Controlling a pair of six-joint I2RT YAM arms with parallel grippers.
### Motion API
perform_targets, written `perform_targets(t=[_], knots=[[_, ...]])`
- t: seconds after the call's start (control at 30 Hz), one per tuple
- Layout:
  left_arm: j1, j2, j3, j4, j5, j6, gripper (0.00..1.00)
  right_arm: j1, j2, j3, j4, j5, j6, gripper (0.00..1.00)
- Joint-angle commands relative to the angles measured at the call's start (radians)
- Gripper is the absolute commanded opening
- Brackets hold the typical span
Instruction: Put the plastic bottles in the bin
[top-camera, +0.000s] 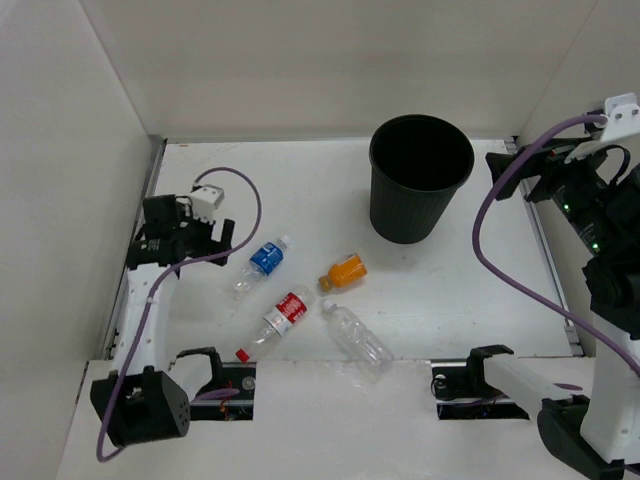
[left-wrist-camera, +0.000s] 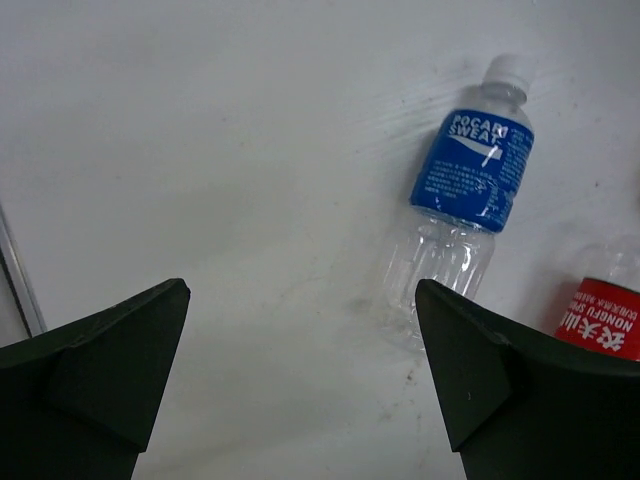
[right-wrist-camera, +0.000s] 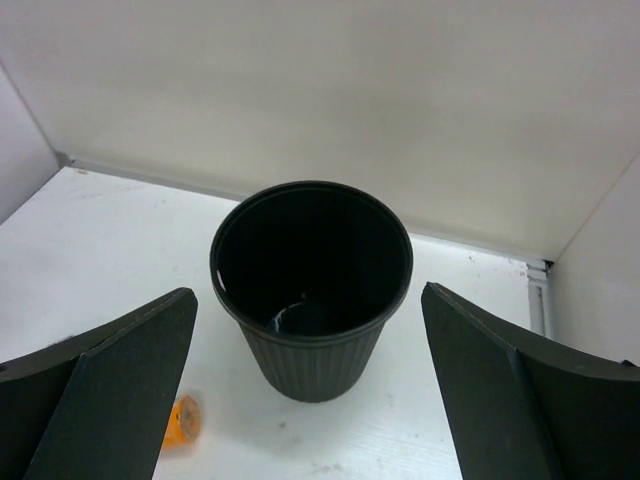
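Blue-labelled, the nearest bottle (top-camera: 262, 262) lay just right of the left gripper (left-wrist-camera: 302, 290), whose jaws stood wide apart and empty. Its long axis ran diagonally, cap away to the right. The red-label bottle (top-camera: 283, 313), orange bottle (top-camera: 347, 270) and plain clear bottle (top-camera: 358, 338) lay further right, then the bin (top-camera: 410, 215). The right gripper (right-wrist-camera: 307, 290) faced the bin, also spread and empty. The left arm looked nearer the bottles.

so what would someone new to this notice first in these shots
The black bin stands upright toward the far right of the table, stark against the white. Four bottles lie on their sides in a loose cluster near the middle: blue-label bottle, orange bottle, red-label bottle, clear bottle. The left pincer hangs open just left of the blue-label one.
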Motion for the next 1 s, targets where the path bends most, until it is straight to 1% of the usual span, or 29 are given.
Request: perform_targets(t=[0.0,0.03,0.13,0.23,0.4,0.5,0.57,0.6,0.63,0.67,0.7,0.73,0.77,0.8,0.83,0.9,0.97], knots=[[-0.141,0.046,0.037,-0.056,-0.115,0.067,1.00,-0.031,-0.009,0.060,-0.126,0.010,-0.028,1.00],[-0.187,0.057,0.016,-0.051,-0.130,0.067,1.00,-0.045,-0.015,0.080,-0.138,0.009,-0.027,1.00],[-0.280,0.095,-0.038,-0.033,-0.169,0.062,1.00,-0.074,-0.021,0.155,-0.185,0.006,-0.028,1.00],[-0.343,0.144,-0.070,-0.007,-0.195,0.044,1.00,-0.116,-0.024,0.231,-0.221,-0.004,-0.022,1.00],[-0.408,0.235,-0.125,0.049,-0.279,0.062,1.00,-0.156,-0.011,0.356,-0.265,-0.016,-0.028,1.00],[-0.439,0.284,-0.125,0.070,-0.282,0.056,1.00,-0.183,0.005,0.416,-0.288,-0.025,-0.031,1.00],[-0.466,0.316,-0.121,0.085,-0.288,0.049,0.97,-0.199,0.009,0.426,-0.291,-0.031,-0.027,1.00],[-0.477,0.333,-0.116,0.085,-0.287,0.046,0.93,-0.203,0.011,0.426,-0.290,-0.031,-0.022,1.00],[-0.485,0.348,-0.112,0.085,-0.285,0.045,0.81,-0.211,0.012,0.423,-0.290,-0.033,-0.019,1.00],[-0.489,0.360,-0.104,0.084,-0.285,0.045,0.64,-0.215,0.012,0.415,-0.290,-0.034,-0.018,1.00],[-0.491,0.364,-0.092,0.085,-0.290,0.041,0.45,-0.219,0.009,0.397,-0.282,-0.034,-0.019,1.00],[-0.488,0.361,-0.067,0.081,-0.290,0.035,0.30,-0.220,0.006,0.380,-0.276,-0.030,-0.022,1.00],[-0.482,0.350,-0.031,0.073,-0.290,0.030,0.21,-0.222,0.003,0.355,-0.270,-0.030,-0.028,1.00],[-0.476,0.335,0.014,0.066,-0.290,0.026,0.15,-0.222,0.000,0.323,-0.264,-0.028,-0.036,1.00],[-0.471,0.316,0.070,0.053,-0.287,0.023,0.11,-0.220,-0.003,0.299,-0.259,-0.028,-0.042,1.00],[-0.460,0.281,0.214,0.023,-0.276,0.016,0.08,-0.217,-0.008,0.219,-0.241,-0.022,-0.064,1.00],[-0.463,0.263,0.374,-0.009,-0.250,0.007,0.07,-0.215,-0.017,0.124,-0.209,-0.022,-0.073,1.00]])
